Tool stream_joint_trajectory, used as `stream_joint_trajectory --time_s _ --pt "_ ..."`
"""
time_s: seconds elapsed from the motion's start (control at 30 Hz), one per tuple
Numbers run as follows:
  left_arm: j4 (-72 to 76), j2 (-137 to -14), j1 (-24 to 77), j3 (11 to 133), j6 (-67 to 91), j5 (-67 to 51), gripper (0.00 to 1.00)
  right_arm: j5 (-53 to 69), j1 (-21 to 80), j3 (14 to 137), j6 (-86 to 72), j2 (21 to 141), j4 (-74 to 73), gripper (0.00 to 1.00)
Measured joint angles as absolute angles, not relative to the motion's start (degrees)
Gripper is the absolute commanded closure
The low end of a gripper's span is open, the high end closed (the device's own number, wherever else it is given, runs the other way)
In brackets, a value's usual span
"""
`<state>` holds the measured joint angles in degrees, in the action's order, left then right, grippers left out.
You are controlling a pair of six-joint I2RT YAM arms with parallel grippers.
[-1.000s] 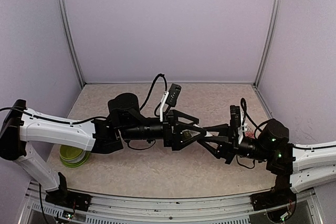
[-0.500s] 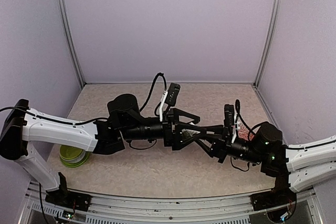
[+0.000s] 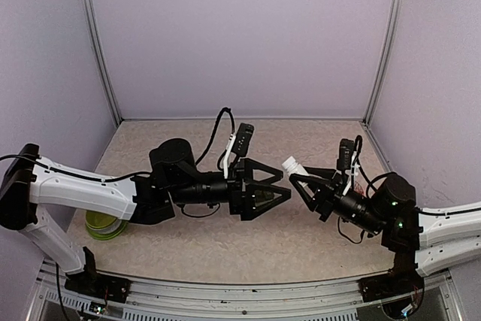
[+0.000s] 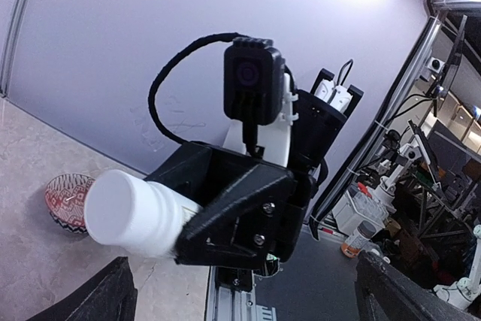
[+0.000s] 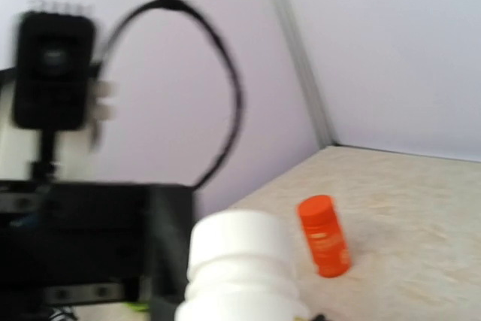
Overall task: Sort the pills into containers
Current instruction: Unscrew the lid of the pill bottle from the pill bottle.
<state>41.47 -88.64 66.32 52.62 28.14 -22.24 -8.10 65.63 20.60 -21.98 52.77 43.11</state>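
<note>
The left arm (image 3: 83,186) reaches in from the left side over the worktop (image 3: 225,242). Its left end effector (image 3: 286,184) is spread wide with nothing in it. The right end effector (image 3: 303,179) comes from the other side and grips a white bottle (image 3: 291,164), which tilts up and to the left. The two end effectors face each other, close together. A green bowl (image 3: 99,223) sits on the worktop, partly hidden under the left arm.
</note>
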Motion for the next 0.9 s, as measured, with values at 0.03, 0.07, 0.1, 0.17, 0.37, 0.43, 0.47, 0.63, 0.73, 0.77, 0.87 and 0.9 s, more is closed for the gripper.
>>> stream_joint_trajectory --time_s 0.03,0.07,0.1,0.17,0.37,0.43,0.47,0.63,0.73,0.77,0.87,0.9 --pt "41.5 -88.4 66.4 52.5 28.0 -22.4 0.01 -9.2 65.6 20.4 -22.0 52.3 42.8 0.93" --pt "41.5 -88.1 66.4 52.5 27.9 -22.5 0.01 -10.1 65.6 20.1 -21.9 51.9 42.5 0.93" --pt "41.5 -87.7 66.5 52.5 27.8 -22.5 0.01 -10.5 65.6 19.9 -21.8 51.4 42.2 0.93" --pt "41.6 -87.2 66.5 52.5 27.6 -22.5 0.01 -11.0 65.6 19.2 -21.3 50.4 42.3 0.93" --pt "41.0 -87.0 66.5 52.5 26.8 -22.0 0.01 -9.8 65.6 17.8 -19.4 48.0 42.9 0.93" --pt "39.9 -86.9 66.6 52.5 26.2 -20.9 0.01 -8.7 65.6 17.3 -18.8 47.2 43.4 0.93" --pt "38.9 -86.8 66.6 52.6 25.6 -20.4 0.01 -7.9 65.6 16.9 -18.4 46.8 43.8 0.93" --pt "34.3 -85.1 66.6 53.0 22.0 -18.9 0.01 -2.7 65.6 15.4 -16.8 44.7 45.4 0.93" --pt "32.5 -84.2 66.6 54.3 18.8 -19.8 0.03 0.2 65.6 15.0 -16.1 43.9 45.9 0.93" --pt "32.1 -84.0 66.6 54.7 17.8 -20.4 0.04 1.1 65.6 15.0 -15.9 43.9 46.0 0.93" --pt "30.7 -83.8 66.7 56.4 14.3 -23.6 0.09 4.2 65.6 15.0 -15.8 44.0 46.4 0.93" --pt "30.2 -83.8 66.8 56.8 13.2 -24.7 0.11 5.2 65.6 15.0 -15.8 44.2 46.5 0.93"
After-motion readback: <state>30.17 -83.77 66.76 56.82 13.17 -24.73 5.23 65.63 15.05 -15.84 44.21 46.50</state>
